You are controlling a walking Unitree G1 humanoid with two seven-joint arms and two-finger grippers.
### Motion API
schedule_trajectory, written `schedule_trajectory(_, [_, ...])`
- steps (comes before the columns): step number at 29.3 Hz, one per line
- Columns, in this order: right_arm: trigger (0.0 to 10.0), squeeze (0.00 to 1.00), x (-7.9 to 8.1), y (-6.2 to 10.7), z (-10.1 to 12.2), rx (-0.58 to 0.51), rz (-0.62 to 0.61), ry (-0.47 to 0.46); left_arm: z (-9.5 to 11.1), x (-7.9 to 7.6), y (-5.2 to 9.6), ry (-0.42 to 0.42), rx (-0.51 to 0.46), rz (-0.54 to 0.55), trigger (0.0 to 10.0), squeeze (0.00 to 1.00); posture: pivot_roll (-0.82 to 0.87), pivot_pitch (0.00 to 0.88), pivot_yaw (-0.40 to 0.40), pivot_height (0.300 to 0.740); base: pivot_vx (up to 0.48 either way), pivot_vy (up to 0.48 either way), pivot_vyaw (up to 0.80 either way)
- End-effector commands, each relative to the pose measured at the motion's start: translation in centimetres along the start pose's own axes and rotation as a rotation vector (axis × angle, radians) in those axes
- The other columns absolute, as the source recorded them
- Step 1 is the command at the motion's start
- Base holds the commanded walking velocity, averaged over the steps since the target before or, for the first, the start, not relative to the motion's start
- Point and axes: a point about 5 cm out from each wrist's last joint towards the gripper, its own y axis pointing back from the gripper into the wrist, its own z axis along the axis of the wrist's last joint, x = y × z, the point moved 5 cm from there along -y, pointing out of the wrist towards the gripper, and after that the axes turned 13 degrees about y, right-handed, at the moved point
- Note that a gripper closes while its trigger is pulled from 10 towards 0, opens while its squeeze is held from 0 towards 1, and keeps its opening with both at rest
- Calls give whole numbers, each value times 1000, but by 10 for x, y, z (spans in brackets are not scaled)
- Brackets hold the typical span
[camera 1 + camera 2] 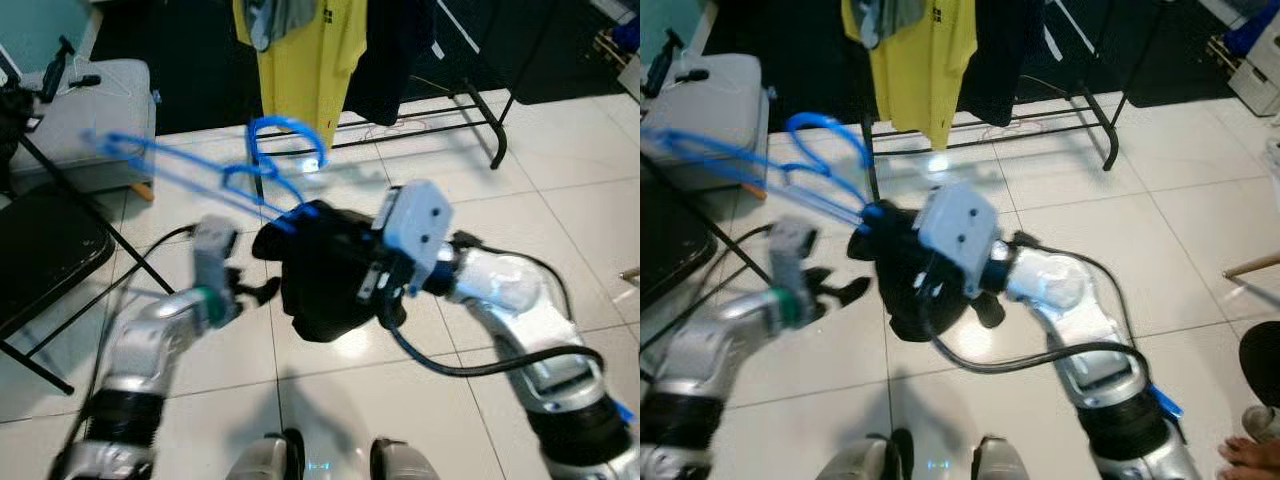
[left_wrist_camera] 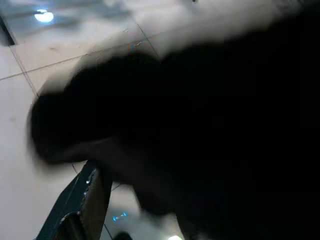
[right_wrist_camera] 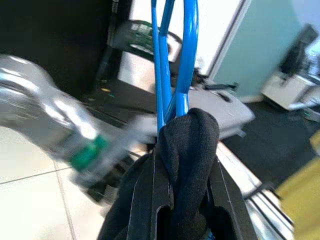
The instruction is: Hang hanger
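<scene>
Right arm bent at the elbow, forearm reaching across the body. Right gripper (image 3: pixel 182 200) clamped on a black garment (image 1: pixel 325 275) bunched around the blue hanger (image 1: pixel 200 170); the hanger's hook (image 1: pixel 285 135) points toward the clothes rack (image 1: pixel 440 110), near its lower bar. Yellow shirt (image 1: pixel 305 55) hangs on that rack.

Left arm raised, blurred; left gripper (image 1: pixel 255 292) just beside the garment on its left side; can't tell how its fingers stand.

Right wrist view shows the fingers pinching cloth and blue wire together. Left wrist view is mostly dark cloth over floor tile (image 2: pixel 20 165).
</scene>
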Motion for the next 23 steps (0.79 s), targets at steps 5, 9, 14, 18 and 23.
schedule_trajectory(5, [10000,0,4,4,14,-34,26,8,-11,7,-3,59,48,23,10000,0,-105,127,115,740,0,0,0])
schedule_trajectory(9, [10000,0,-1,3,19,-44,4,19,-21,7,1,-23,107,-3,10000,0,-108,127,120,740,0,0,0])
schedule_trajectory(14, [10000,0,-17,4,28,-59,-37,55,-32,20,8,-190,156,24,10000,0,-108,127,120,740,0,0,0])
schedule_trajectory(18, [10000,0,-24,5,34,-71,-53,76,-35,31,10,-243,172,60,10000,0,-102,127,123,740,0,0,0])
schedule_trajectory(23, [10000,0,-41,5,67,-175,-101,101,-50,49,7,-298,215,164,10000,0,-107,125,119,740,0,0,0])
